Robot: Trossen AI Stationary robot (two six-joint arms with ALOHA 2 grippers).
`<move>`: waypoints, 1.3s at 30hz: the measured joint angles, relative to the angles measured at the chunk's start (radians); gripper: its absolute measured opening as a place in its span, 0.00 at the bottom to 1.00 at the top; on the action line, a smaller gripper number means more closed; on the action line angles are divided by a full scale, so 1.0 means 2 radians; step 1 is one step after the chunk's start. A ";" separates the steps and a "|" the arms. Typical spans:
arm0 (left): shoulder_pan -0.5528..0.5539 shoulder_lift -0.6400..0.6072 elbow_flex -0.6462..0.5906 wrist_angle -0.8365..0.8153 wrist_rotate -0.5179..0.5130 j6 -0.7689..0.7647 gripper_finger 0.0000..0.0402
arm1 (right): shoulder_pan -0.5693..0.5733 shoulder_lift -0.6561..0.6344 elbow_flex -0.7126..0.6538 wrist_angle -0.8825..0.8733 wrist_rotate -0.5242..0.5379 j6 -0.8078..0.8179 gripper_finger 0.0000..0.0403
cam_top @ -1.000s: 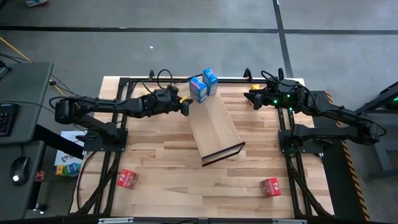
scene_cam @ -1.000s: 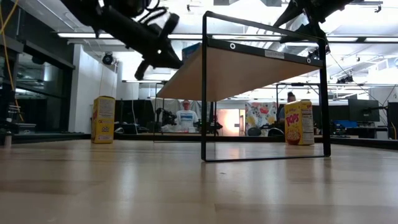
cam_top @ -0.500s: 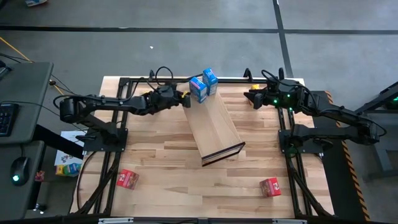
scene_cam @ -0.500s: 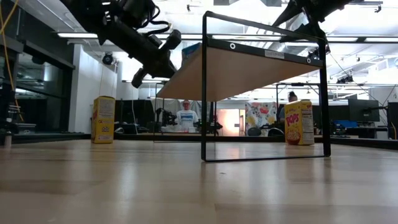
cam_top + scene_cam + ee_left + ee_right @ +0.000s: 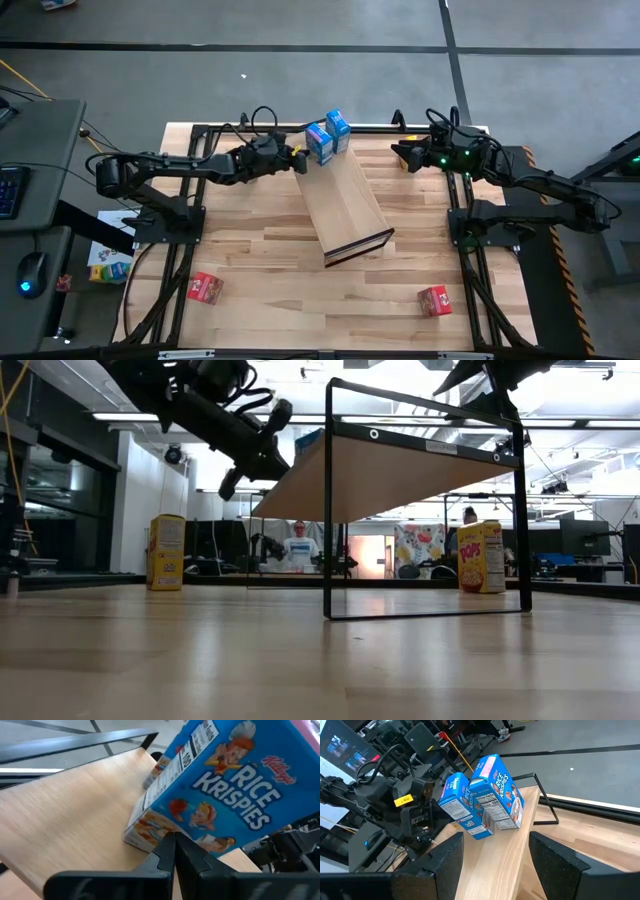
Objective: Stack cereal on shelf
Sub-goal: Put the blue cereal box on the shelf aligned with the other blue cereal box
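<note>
Two blue cereal boxes (image 5: 327, 137) are stood side by side, touching, at the far end of the shelf (image 5: 345, 205). The left gripper (image 5: 298, 162), fingers pressed together and empty, is held just beside them. The right gripper (image 5: 398, 156), fingers partly open, is held near the table's far edge. Two red boxes (image 5: 205, 288) are set near the table's front corners.

You can read "Kellogg's RICE KRISPIES" on the blue cereal box (image 5: 220, 790) on the shelf. "POPS" shows on the yellow box (image 5: 480, 557) standing on the surface. "100" is legible on the blue box's side panel.
</note>
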 joint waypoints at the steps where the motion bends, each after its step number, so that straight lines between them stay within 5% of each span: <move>1: 0.000 0.001 0.000 0.001 0.000 0.000 0.00 | 0.000 0.000 0.000 0.000 -0.001 0.000 0.54; 17: 0.024 0.003 0.000 0.011 -0.014 0.009 0.00 | 0.029 0.042 0.000 0.045 -0.071 0.016 0.54; 32: 0.054 0.010 0.000 0.027 -0.001 0.046 0.00 | 0.122 0.131 0.000 0.132 -0.020 0.022 0.53; 36: 0.080 -0.032 0.000 0.026 0.011 0.076 0.00 | 0.150 0.157 0.000 0.168 0.010 -0.001 0.43; 39: 0.098 -0.072 0.000 0.008 0.012 0.098 0.00 | 0.166 0.176 0.000 0.182 0.046 -0.004 0.26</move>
